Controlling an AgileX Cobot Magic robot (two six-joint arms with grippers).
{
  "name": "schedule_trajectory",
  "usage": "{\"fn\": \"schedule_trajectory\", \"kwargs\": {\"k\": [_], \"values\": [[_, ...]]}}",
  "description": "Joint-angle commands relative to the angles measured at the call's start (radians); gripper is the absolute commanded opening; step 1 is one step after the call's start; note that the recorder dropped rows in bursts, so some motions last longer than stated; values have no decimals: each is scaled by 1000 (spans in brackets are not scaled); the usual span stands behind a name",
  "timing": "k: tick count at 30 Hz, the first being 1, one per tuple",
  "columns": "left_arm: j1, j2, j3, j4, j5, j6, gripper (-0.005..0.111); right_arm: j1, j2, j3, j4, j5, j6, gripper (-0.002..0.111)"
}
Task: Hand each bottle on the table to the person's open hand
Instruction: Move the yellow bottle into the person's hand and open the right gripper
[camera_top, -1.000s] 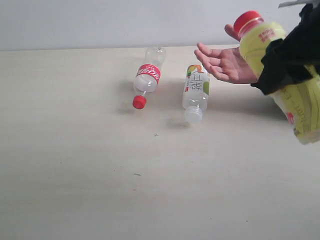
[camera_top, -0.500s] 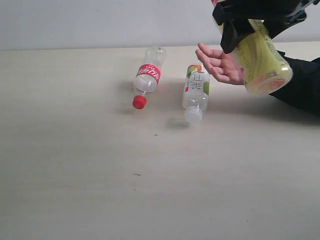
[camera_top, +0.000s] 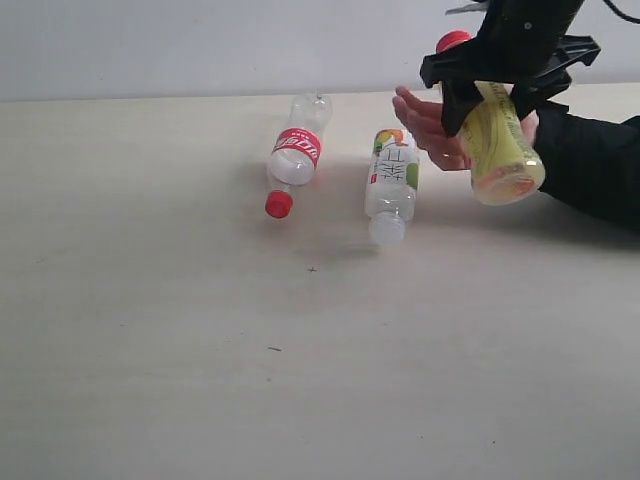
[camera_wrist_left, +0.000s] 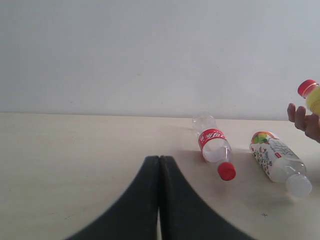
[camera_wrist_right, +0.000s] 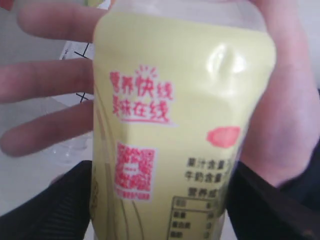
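My right gripper (camera_top: 492, 95) is shut on the yellow red-capped bottle (camera_top: 497, 145) and holds it tilted just over the person's open hand (camera_top: 425, 122), palm up with a black sleeve. In the right wrist view the yellow bottle (camera_wrist_right: 180, 125) fills the frame between my fingers, the hand (camera_wrist_right: 280, 100) right behind it. A clear bottle with red label and cap (camera_top: 293, 155) and a clear white-capped bottle with a green-orange label (camera_top: 392, 180) lie on the table (camera_top: 200, 330). My left gripper (camera_wrist_left: 160, 165) is shut and empty, short of the red-label bottle (camera_wrist_left: 214, 146). The white green-labelled bottle is in view.
A pale wall (camera_top: 200, 45) rises behind the table's far edge. The person's black-sleeved forearm (camera_top: 595, 165) lies across the far right of the tabletop. A few tiny dark specks (camera_top: 274, 349) mark the bare surface in front.
My right gripper has carried the yellow bottle from the right edge leftward and away from the camera, turning it so its base now faces the camera over the open hand. The lying bottles have not moved.
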Motion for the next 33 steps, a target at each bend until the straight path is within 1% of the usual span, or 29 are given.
{"fn": "schedule_trajectory", "kwargs": {"k": [1, 10, 12, 14, 15, 20, 22, 28, 33], "values": [[1, -6, 3, -9, -6, 1, 0, -3, 53, -34, 4, -25, -13, 0], [1, -6, 3, -9, -6, 1, 0, -3, 66, -37, 4, -27, -13, 0], [1, -6, 3, -9, -6, 1, 0, -3, 66, -37, 4, -27, -13, 5], [1, -6, 3, -9, -6, 1, 0, -3, 66, -37, 4, -21, -13, 16], [1, -6, 3, -9, -6, 1, 0, -3, 66, -37, 4, -21, -13, 23], [1, -6, 3, -9, -6, 1, 0, -3, 66, -37, 4, -18, -13, 66], [1, -6, 3, -9, -6, 1, 0, -3, 66, -37, 4, -20, -13, 75], [1, -6, 3, -9, -6, 1, 0, -3, 64, -37, -3, -26, -13, 76], [1, -6, 3, -9, -6, 1, 0, -3, 30, -37, -45, -32, -1, 76]]}}
